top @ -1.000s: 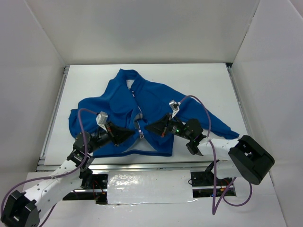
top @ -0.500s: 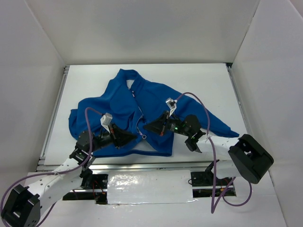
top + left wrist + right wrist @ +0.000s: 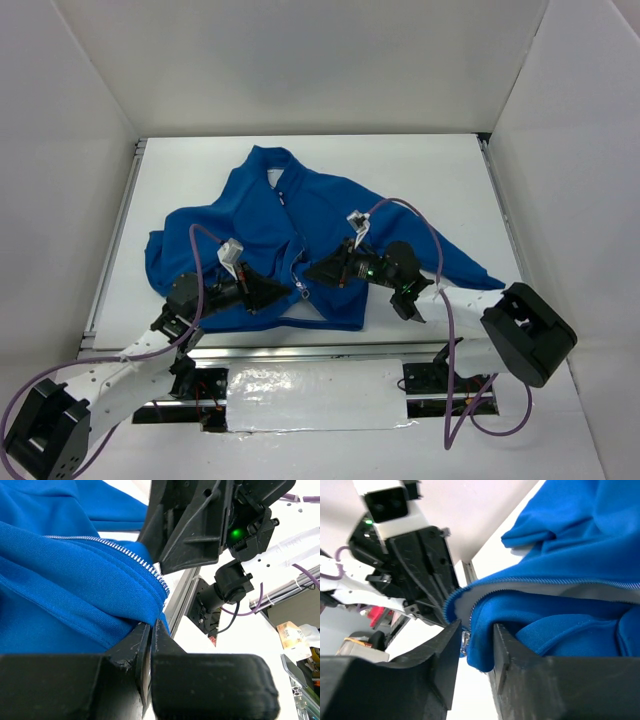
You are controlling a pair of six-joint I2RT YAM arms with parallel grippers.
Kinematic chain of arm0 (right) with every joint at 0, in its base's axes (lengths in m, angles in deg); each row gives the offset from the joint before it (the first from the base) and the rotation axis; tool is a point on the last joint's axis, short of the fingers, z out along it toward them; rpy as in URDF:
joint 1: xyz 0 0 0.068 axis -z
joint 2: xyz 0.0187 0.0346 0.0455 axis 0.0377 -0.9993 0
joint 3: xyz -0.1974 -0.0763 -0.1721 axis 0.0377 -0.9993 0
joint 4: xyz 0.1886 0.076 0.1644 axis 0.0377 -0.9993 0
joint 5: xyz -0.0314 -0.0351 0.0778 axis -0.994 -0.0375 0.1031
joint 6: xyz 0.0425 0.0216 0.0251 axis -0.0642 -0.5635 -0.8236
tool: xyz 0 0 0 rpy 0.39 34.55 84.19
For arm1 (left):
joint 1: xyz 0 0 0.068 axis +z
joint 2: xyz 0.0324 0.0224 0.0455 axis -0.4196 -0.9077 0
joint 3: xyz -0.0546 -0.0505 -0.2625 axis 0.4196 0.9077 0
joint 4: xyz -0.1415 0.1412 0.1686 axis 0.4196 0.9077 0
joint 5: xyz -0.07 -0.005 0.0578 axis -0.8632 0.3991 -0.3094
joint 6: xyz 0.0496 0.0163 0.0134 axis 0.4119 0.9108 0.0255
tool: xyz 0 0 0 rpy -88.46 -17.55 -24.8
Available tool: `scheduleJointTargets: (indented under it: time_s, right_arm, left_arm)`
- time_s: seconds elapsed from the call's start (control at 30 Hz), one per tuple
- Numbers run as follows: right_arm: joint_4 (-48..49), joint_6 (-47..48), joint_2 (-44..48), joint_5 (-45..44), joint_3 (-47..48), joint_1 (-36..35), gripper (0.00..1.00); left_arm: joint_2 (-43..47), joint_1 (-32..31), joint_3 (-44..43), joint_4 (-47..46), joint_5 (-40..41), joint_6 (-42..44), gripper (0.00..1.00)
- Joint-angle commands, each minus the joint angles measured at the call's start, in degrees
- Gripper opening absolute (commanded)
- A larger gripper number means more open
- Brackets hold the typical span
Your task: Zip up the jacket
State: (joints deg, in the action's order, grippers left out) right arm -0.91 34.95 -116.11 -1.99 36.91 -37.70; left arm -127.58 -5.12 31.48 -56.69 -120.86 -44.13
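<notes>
The bright blue jacket lies on the white table, collar at the far side and front partly open at the hem. My left gripper is shut on the hem corner of one front panel, just under the end of its zipper teeth. My right gripper faces it from the right. Its jaws are closed on the other front edge, with the small metal slider pressed against the left finger. The two grippers are almost touching.
A metal rail runs along the near table edge just below the hem, and another along the left side. White walls enclose the table. Purple cables loop over both arms.
My left gripper has slid right toward the zipper's bottom end. My right gripper has shifted slightly left. The two hem corners have come closer together.
</notes>
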Motion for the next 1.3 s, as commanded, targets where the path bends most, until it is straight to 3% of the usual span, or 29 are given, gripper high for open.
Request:
scheduleJointTargets:
  time_s: [0.0, 0.17, 0.27, 0.47, 0.6, 0.87, 1.27]
  right_arm:
    - [-3.9, 2.1, 2.8, -2.6, 1.4, -0.2, 0.40]
    - [-17.0, 5.8, 5.8, -7.9, 5.2, -0.2, 0.52]
    - [-22.8, 6.8, 8.8, -12.9, 7.8, -0.1, 0.66]
    - [-30.7, 9.5, 12.5, -15.2, 11.7, -0.1, 0.74]
    - [-35.8, 8.6, 14.1, -14.4, 11.8, -0.2, 0.74]
    - [-18.5, 5.2, 16.9, 1.4, -2.3, -1.4, 0.72]
    - [-7.3, 3.3, 11.5, -9.1, -8.6, -7.5, 0.71]
  left_arm:
    - [0.2, 0.0, 0.0, -4.9, -0.7, 1.3, 0.00]
    - [0.3, 0.0, 0.4, -4.9, -0.5, 1.2, 0.00]
    - [0.1, 0.0, 1.2, -5.6, -0.6, 1.1, 0.00]
    - [-1.8, 0.0, 2.2, -7.1, -1.3, 0.8, 0.00]
    - [-1.8, 0.0, 2.5, -7.4, -0.7, 0.6, 0.00]
    - [-2.0, 0.0, 1.9, -6.6, 0.1, 1.2, 0.00]
    - [-3.5, 0.0, 1.2, -8.2, -0.4, 0.5, 0.00]
